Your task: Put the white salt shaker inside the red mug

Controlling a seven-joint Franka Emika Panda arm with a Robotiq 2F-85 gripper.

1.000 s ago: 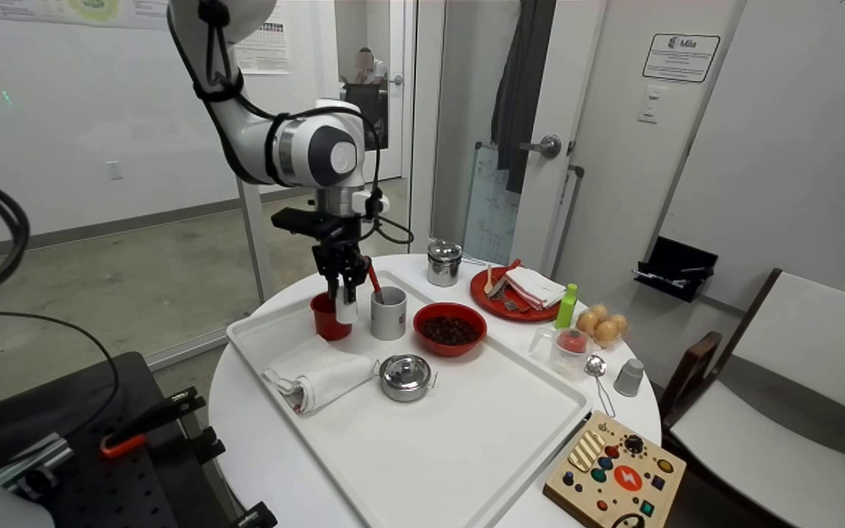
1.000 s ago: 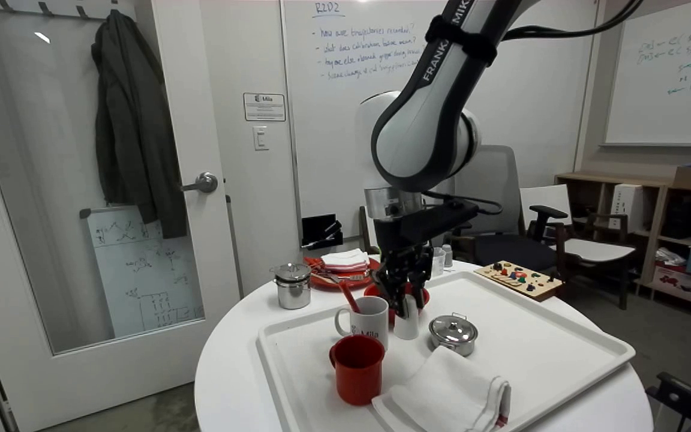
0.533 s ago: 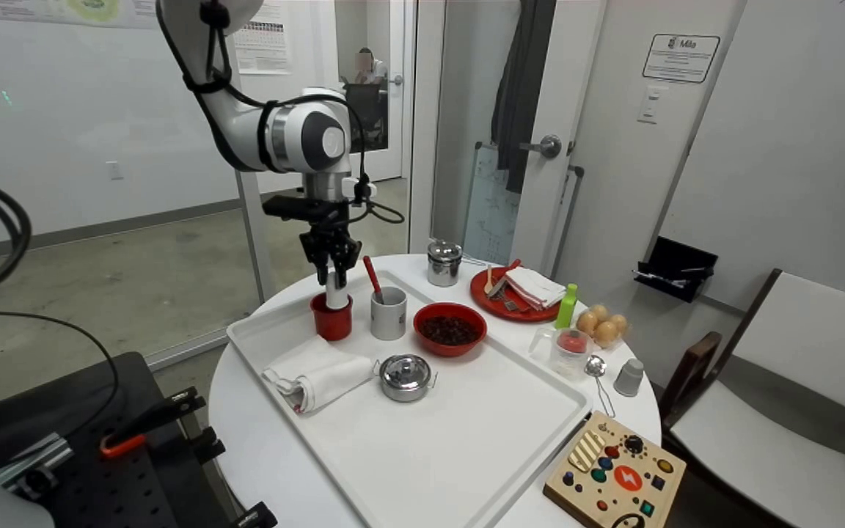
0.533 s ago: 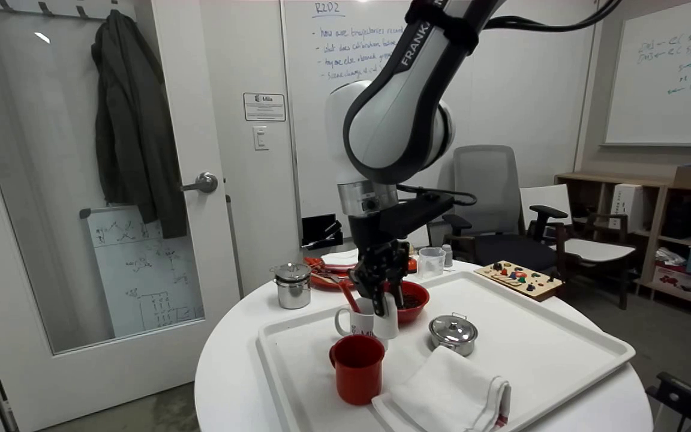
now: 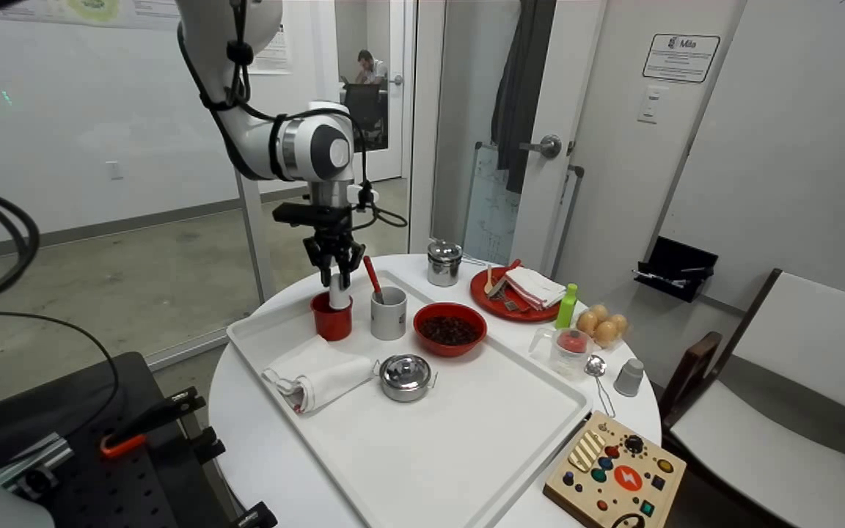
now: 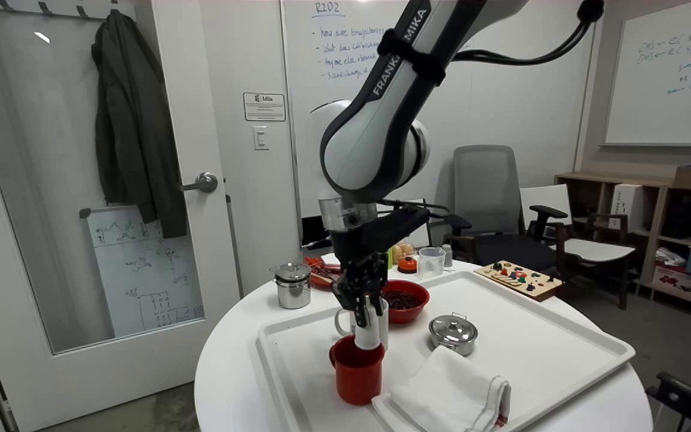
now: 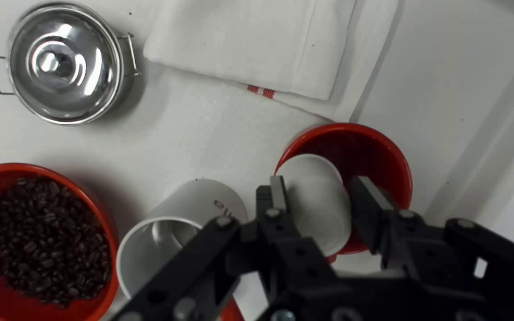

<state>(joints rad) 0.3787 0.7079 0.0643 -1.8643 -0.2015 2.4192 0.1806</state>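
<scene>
The white salt shaker (image 5: 339, 296) is held over the mouth of the red mug (image 5: 332, 324) on the tray. In an exterior view the shaker's lower end (image 6: 367, 339) shows against the right part of the mouth of the red mug (image 6: 358, 379); whether it dips below the rim I cannot tell. In the wrist view the shaker (image 7: 321, 200) lies between the two fingers, and the red mug (image 7: 364, 151) opens beneath it. My gripper (image 7: 321, 182) is shut on the shaker, with no clear gap seen on either side. The mug's bottom is hidden.
A white mug (image 5: 389, 319) with a red-handled utensil stands close beside the red mug. A red bowl of dark beans (image 5: 450, 326), a steel pot (image 5: 405, 378) and a folded white cloth (image 5: 320, 370) share the tray (image 5: 459, 455). A steel canister (image 6: 293, 285) stands behind.
My gripper has carried the shaker from beside the white mug to over the red mug's mouth. In the last half second the arm has moved further toward the red mug and a little lower.
</scene>
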